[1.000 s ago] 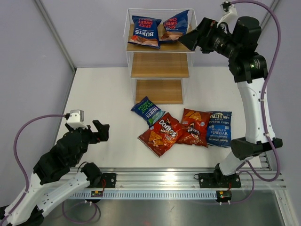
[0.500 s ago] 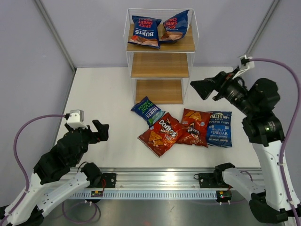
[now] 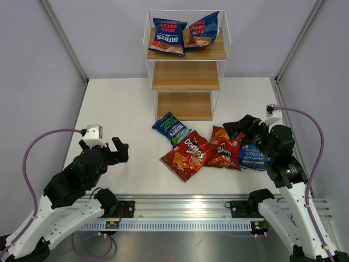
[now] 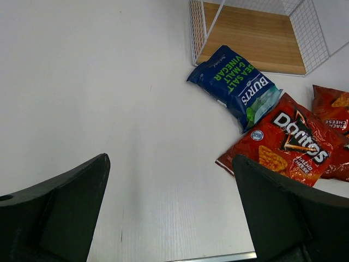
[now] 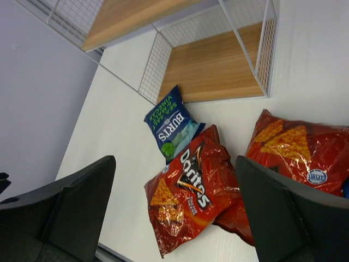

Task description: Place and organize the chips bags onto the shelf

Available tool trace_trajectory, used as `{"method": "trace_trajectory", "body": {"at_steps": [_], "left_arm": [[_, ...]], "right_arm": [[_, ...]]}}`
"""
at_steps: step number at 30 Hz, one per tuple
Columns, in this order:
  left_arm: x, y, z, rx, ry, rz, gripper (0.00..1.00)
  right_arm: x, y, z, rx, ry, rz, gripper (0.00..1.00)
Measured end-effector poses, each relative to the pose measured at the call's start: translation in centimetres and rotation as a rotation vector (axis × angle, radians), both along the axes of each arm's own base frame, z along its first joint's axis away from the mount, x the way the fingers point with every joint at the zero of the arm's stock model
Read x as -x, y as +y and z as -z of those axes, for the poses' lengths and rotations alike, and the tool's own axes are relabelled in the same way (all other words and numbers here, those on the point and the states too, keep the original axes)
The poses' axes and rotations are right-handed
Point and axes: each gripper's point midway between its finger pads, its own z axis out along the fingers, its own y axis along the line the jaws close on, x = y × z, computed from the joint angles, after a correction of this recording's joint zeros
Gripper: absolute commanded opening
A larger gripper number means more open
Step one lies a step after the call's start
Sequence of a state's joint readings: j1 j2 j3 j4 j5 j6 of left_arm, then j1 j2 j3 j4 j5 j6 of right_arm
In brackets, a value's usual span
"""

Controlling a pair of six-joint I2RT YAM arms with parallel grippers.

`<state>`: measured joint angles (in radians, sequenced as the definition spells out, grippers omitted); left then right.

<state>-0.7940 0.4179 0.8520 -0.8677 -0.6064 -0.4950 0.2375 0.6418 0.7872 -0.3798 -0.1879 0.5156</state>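
My right gripper (image 3: 233,129), jaws apart and empty, has dropped from the shelf (image 3: 185,76) top to well above a Doritos bag (image 3: 223,151) at the shelf's 5 o'clock, ready for the next pick.

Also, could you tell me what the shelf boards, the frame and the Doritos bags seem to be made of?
Shelf boards: light brown wood or wood-look laminate, matt, with faint grain. Frame: thin white wire mesh, probably coated metal. Doritos bags: glossy plastic film, crinkled, with glare spots.

Four bags (image 3: 188,154) before shelf (image 3: 185,76), two atop
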Motion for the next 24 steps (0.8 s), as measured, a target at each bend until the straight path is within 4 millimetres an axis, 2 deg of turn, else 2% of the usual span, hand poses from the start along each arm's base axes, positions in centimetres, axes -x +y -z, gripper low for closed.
{"method": "trace_trajectory", "body": {"at_steps": [2, 6, 8, 13, 16, 19, 22, 24], "left_arm": [[-0.1, -0.1, 0.1, -0.009, 0.006, 0.001, 0.99], [-0.3, -0.3, 0.1, -0.032, 0.016, 0.007, 0.99], [-0.7, -0.8, 0.2, -0.044, 0.030, 0.012, 0.99], [-1.6, -2.3, 0.9, -0.060, 0.082, 0.023, 0.99], [-2.3, -4.4, 1.4, 0.018, 0.080, 0.060, 0.99], [-2.7, -7.2, 3.9, 0.076, 0.134, 0.122, 0.99], [-3.2, -10.0, 7.4, 0.100, 0.237, 0.161, 0.99], [-3.5, -11.3, 9.0, 0.115, 0.287, 0.170, 0.99]], "right_arm": [[0.0, -0.2, -1.2, -0.007, -0.041, 0.012, 1.00], [-0.4, -0.4, -1.1, -0.035, -0.032, 0.044, 0.99], [-0.5, -0.3, 0.0, -0.064, -0.010, 0.055, 1.00], [0.1, -0.3, 4.7, -0.107, 0.062, 0.070, 0.99], [0.6, -1.4, 5.6, -0.101, 0.077, 0.130, 0.99], [0.5, -2.3, 5.6, -0.087, 0.080, 0.185, 1.00], [0.3, -3.0, 6.6, -0.057, 0.144, 0.228, 1.00], [0.5, -3.4, 6.7, -0.039, 0.159, 0.248, 1.00]]}}
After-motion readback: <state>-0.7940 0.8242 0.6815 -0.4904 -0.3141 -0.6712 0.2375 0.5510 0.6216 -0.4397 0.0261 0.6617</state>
